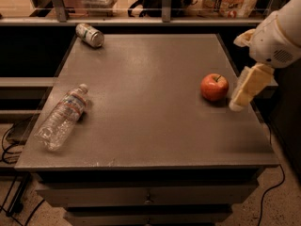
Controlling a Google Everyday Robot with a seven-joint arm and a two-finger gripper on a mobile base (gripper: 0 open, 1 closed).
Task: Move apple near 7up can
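Observation:
A round red-orange apple (214,87) with a dark stem sits on the grey table (150,126) near its right edge. The 7up can (90,35), green and white with a silver end, lies on its side at the table's far left corner. My gripper (244,91) hangs at the right edge of the table, just right of the apple and close to it, its pale fingers pointing down and left. The white arm enters from the upper right.
A clear plastic water bottle (62,117) lies on its side near the table's left edge. Shelves with boxes and bags stand behind the table. Drawers sit under the table front. Cables lie on the floor at left and right.

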